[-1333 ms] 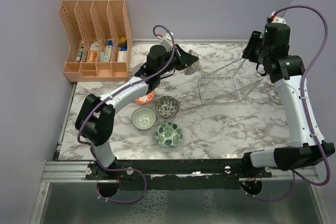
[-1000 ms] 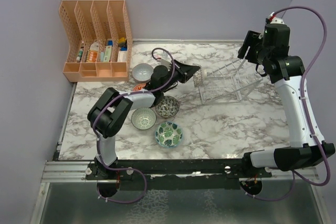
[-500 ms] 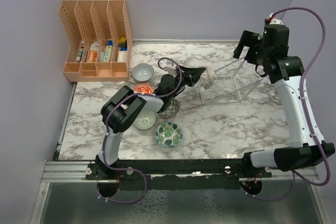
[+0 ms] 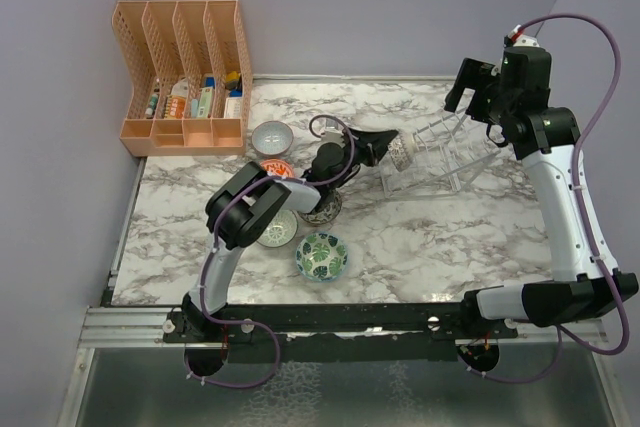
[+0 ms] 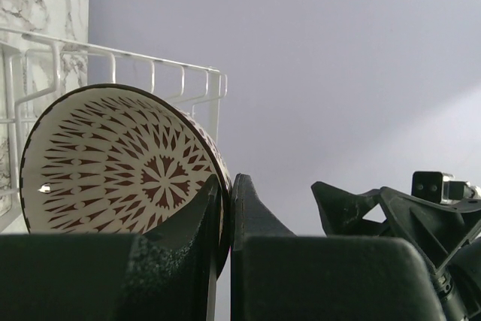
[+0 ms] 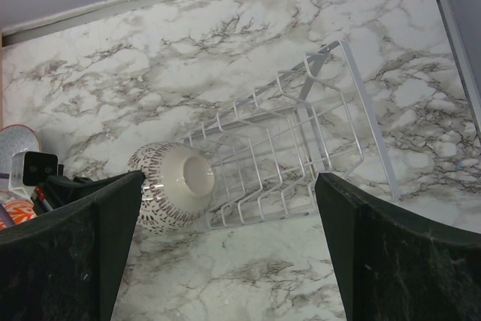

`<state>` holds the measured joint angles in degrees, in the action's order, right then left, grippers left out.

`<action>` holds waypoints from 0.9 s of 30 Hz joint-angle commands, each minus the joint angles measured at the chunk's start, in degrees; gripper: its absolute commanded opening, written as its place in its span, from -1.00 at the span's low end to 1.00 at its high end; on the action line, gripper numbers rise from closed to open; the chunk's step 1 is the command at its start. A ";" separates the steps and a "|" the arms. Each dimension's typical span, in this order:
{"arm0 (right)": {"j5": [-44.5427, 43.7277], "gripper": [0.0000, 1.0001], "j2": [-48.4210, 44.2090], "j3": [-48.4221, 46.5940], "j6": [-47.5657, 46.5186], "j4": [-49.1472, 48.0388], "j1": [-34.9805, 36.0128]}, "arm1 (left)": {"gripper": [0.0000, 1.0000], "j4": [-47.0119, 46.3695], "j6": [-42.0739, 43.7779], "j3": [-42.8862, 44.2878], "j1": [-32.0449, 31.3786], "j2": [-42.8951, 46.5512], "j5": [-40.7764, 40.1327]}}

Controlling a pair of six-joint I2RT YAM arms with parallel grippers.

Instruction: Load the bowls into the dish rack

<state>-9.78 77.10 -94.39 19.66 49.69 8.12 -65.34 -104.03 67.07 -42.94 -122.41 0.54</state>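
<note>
Top external: rack (image 4: 432, 154) empty; five bowls (image 4: 321, 255) on tabletop (image 4: 450, 237).
Left hand (image 5: 225, 186): clenched on lattice bowl (image 5: 113, 163) at rack.
Right hand (image 6: 229, 180): released.

Lattice bowl (image 4: 399, 152) now at the left end of the dish rack (image 4: 440, 169).

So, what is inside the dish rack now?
The dish rack holds no bowl between its prongs; marble table shows through the wires. The lattice-patterned bowl, pinched by the left gripper, hangs at its end and hides whether the rim is already inside.
</note>
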 commanded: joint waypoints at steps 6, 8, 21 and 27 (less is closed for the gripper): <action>0.42 0.99 -1.79 -0.33 -0.54 -0.01 -0.39 | -1.00 -4.13 -2.40 1.55 -1.67 -1.99 -2.59; 0.47 0.99 -1.86 -0.35 -0.54 0.00 -0.39 | -1.00 -4.35 -2.43 2.35 -1.70 -2.89 -2.48; 1.31 0.99 -1.70 -0.36 -0.50 0.01 -0.39 | -1.00 -10.79 -6.99 3.38 -2.08 -7.04 -4.46; 1.68 0.99 -1.43 -0.39 -0.32 -0.11 -0.41 | -1.00 -14.18 -7.90 4.19 -2.12 -7.30 -4.28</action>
<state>-9.39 76.38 -94.39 19.66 49.69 8.12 -70.24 -109.80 68.93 -44.38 -130.06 -2.68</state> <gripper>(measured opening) 0.994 0.059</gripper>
